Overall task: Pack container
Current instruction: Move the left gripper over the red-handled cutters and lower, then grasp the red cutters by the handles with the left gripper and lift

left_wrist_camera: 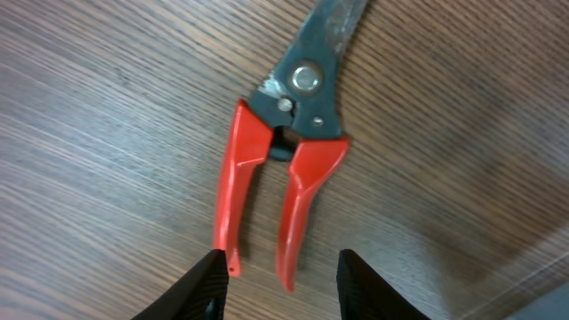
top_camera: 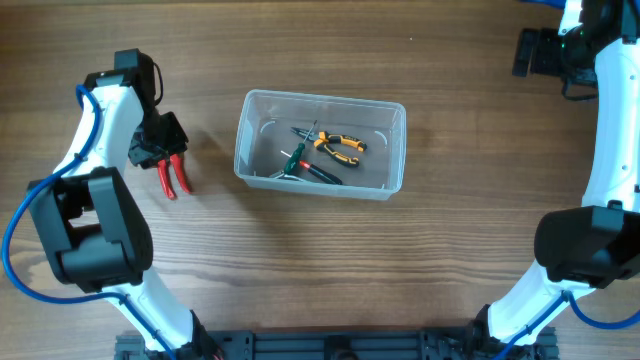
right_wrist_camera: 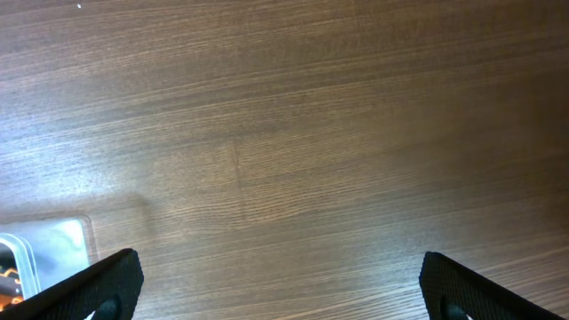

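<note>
The left gripper [left_wrist_camera: 283,283] hangs just above the red-handled cutters [left_wrist_camera: 280,169], fingers spread, with the handle ends between them and nothing grasped. The cutters lie flat on the wooden table [top_camera: 450,250], at 9 o'clock from the container [top_camera: 392,150], which sits mid-table. Inside it lie orange-handled pliers [top_camera: 340,146] and a green-handled tool [top_camera: 298,163], so the packing looks partly done and the cutters are not yet in. The right gripper [right_wrist_camera: 284,293], at 2 o'clock, is spread wide and empty.
</note>
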Controlling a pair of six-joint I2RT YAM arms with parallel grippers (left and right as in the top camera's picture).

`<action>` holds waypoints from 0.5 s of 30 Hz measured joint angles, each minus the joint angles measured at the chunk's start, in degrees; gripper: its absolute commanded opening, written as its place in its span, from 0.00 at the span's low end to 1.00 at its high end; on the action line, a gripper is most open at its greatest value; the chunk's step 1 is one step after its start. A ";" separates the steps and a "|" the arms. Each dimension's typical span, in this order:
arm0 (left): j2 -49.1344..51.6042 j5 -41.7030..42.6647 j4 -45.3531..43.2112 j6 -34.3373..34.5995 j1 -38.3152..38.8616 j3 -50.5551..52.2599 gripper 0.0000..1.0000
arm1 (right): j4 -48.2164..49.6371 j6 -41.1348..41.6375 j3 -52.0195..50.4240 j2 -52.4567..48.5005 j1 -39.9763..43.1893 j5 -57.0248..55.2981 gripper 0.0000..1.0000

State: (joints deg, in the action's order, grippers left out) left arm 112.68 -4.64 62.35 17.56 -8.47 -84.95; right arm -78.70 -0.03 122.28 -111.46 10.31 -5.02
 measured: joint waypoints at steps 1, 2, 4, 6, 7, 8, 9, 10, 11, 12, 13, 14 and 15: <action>0.04 0.24 -0.39 0.37 0.00 0.02 0.41 | 0.00 0.00 0.00 0.00 0.00 0.00 1.00; 0.04 0.52 -0.85 0.63 0.00 0.02 0.40 | 0.00 0.00 0.00 0.00 0.00 0.00 1.00; 0.04 1.31 -1.44 1.25 0.00 0.02 0.39 | 0.00 0.00 0.00 0.00 0.00 0.00 1.00; 0.07 1.57 -1.79 1.95 0.00 0.02 0.38 | 0.00 0.00 0.00 0.00 0.00 0.00 1.00; 0.17 1.66 -2.23 2.29 0.00 0.02 0.39 | 0.00 0.00 0.00 0.00 0.00 0.00 1.00; 0.31 1.75 -3.10 2.47 0.00 0.22 0.39 | 0.00 0.00 0.00 0.00 0.00 0.00 1.00; 0.44 1.77 -3.96 2.56 0.00 0.63 0.39 | -0.02 0.00 0.00 0.00 0.00 0.00 1.00; 0.57 1.79 -4.92 2.71 0.00 1.42 0.39 | 0.00 0.00 0.00 0.00 0.00 0.00 1.00; 0.63 1.97 -6.10 2.75 0.00 2.71 0.39 | 0.00 0.00 0.00 0.00 0.00 0.00 1.00; 0.72 1.99 -7.19 2.80 0.00 4.26 0.39 | 0.00 0.00 0.00 0.00 0.00 0.00 1.00; 0.79 2.01 -7.98 2.84 0.00 5.55 0.39 | -0.02 0.00 0.00 0.00 0.00 0.00 1.00; 0.81 2.03 -9.05 2.93 0.00 7.10 0.39 | 0.00 0.00 0.00 0.00 0.00 0.00 1.00; 0.85 2.16 -9.44 2.95 0.00 7.93 0.40 | 0.00 0.00 0.00 0.00 0.00 0.00 1.00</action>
State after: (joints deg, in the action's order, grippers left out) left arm 113.54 -2.48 52.90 20.51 -8.47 -77.01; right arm -78.70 -0.03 122.28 -111.46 10.31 -5.02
